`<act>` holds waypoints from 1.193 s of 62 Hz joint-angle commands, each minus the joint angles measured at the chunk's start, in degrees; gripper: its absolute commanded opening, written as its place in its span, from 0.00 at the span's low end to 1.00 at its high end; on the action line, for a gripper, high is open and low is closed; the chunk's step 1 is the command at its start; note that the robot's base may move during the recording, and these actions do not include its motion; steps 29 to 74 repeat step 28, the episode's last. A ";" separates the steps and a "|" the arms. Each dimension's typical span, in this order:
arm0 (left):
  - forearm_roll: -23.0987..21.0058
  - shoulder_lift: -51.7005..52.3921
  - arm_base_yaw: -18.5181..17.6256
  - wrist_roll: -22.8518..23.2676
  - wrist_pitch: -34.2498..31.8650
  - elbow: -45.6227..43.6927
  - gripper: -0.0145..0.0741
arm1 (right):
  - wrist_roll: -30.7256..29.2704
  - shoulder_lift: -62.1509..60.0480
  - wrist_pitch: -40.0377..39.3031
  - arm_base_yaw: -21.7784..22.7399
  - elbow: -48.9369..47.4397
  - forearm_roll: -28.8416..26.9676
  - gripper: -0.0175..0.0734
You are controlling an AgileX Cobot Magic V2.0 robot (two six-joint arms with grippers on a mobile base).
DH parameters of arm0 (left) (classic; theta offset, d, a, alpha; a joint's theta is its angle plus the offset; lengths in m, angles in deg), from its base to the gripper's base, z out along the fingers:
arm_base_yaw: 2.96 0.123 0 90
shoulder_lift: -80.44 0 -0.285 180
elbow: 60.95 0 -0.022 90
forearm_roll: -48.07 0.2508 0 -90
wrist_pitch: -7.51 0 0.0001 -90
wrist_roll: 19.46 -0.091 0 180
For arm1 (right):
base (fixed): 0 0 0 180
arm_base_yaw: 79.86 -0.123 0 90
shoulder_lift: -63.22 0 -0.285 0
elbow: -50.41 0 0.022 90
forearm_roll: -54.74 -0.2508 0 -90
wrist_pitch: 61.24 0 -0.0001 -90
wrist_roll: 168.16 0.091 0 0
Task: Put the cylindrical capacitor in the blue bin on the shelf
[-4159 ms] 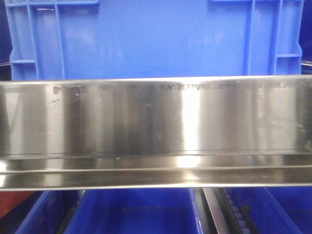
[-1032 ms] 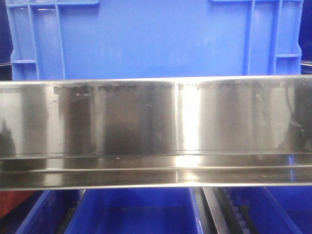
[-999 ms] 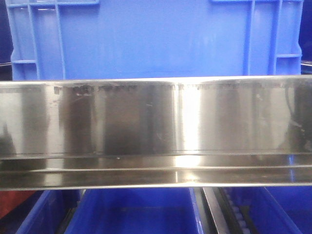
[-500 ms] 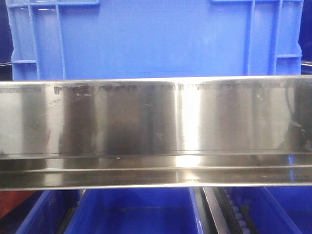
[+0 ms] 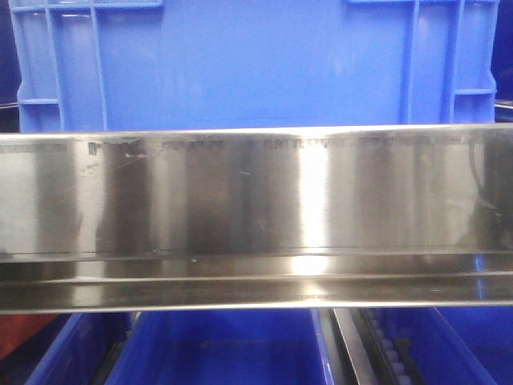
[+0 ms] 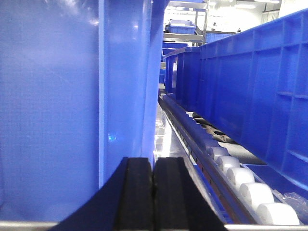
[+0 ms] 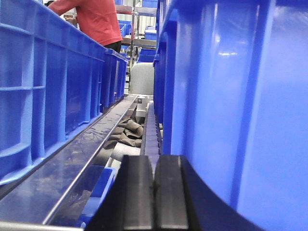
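The blue bin point(image 5: 256, 64) stands on the shelf point(image 5: 256, 192), filling the top of the front view behind the steel front rail. In the left wrist view its glossy wall point(image 6: 53, 96) fills the left side, and my left gripper point(image 6: 154, 166) sits shut, pads together, at its right corner with nothing between them. In the right wrist view the bin wall point(image 7: 240, 96) fills the right side; my right gripper point(image 7: 154, 166) is shut and empty at its left corner. The cylindrical capacitor is out of view.
Other blue bins point(image 5: 216, 349) sit below the shelf. A long blue crate point(image 6: 250, 91) and a roller track point(image 6: 240, 178) run right of the left gripper. Another crate point(image 7: 48, 82) and steel rail point(image 7: 72, 159) lie left of the right gripper. A person in red point(image 7: 96, 19) stands behind.
Only the reflections on the steel rail shift slightly; the bin and shelf hold still.
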 commanded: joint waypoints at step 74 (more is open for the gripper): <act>-0.38 0.28 0.19 0.32 -1.40 -0.11 0.04 | -0.08 -0.22 -1.24 0.23 0.08 0.04 0.01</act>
